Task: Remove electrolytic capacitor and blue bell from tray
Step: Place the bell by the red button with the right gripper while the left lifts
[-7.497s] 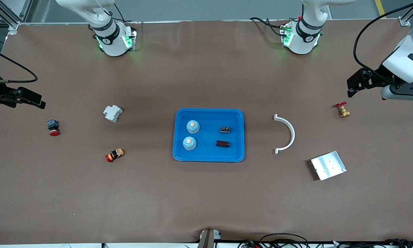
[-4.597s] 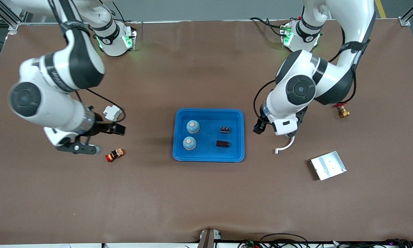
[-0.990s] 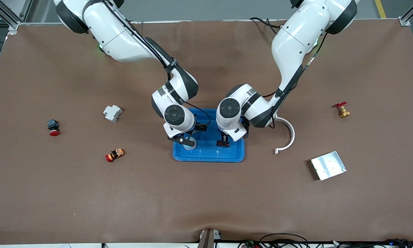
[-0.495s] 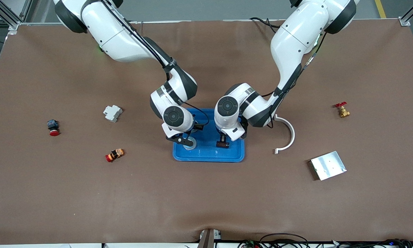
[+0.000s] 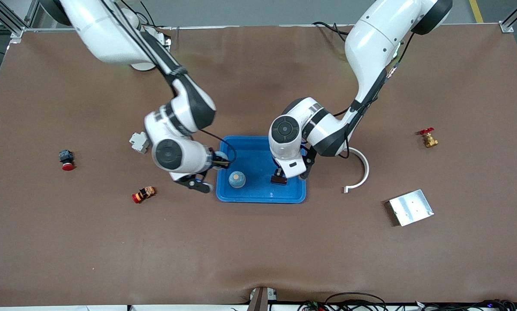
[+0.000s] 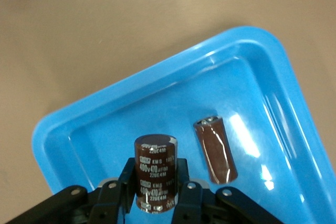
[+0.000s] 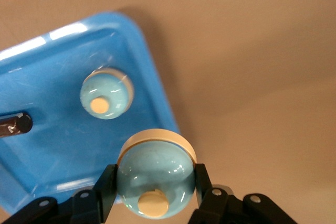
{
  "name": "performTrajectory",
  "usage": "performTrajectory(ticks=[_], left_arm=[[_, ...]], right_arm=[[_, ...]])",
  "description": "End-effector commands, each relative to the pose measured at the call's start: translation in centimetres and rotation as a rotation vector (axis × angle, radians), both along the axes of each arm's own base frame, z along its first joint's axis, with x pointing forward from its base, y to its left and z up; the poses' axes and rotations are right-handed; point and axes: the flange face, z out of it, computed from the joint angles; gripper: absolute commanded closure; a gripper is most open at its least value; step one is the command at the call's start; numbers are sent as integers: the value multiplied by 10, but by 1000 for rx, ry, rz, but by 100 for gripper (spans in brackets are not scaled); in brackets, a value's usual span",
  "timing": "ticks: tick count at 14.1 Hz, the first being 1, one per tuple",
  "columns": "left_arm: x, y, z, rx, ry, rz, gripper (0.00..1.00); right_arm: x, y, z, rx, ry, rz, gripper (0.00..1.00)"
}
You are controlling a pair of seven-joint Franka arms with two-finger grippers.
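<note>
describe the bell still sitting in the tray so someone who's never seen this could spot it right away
Find the blue tray at the middle of the table. In its part toward the right arm's end sits a pale blue dome, the bell, with a tan button on top. Its twin is in the right gripper, lifted over the tray's edge.

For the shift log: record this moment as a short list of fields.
left gripper: shut on a capacitor, lifted over the tray
right gripper: shut on a bell, over the tray's rim at the right arm's end
in tray: second bell; second capacitor, lying on its side
on table, right arm's end: white block, two red-capped buttons
on table, left arm's end: white arc, metal plate, brass valve
</note>
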Motion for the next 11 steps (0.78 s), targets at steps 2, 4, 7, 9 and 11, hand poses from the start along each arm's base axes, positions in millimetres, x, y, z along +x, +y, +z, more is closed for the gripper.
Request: performTrajectory(ticks=[2,4,7,9,11], left_arm=[[-1,7,12,1,18,-265,100],[7,16,14,-11,26,-395,100],[25,47,6,-48,46,-606,100],[30,59,14,-100,57,-684,100],[29,68,20,-98,59,-778,100]], right_arm=[[21,-105,18,23,31,81,100],[31,-168,8,34,35,155,100],[43,-263,-4,17,-4,299,100],[40,-309,-14,18,-3,383,100],[24,-353,-41,18,0,418,100]])
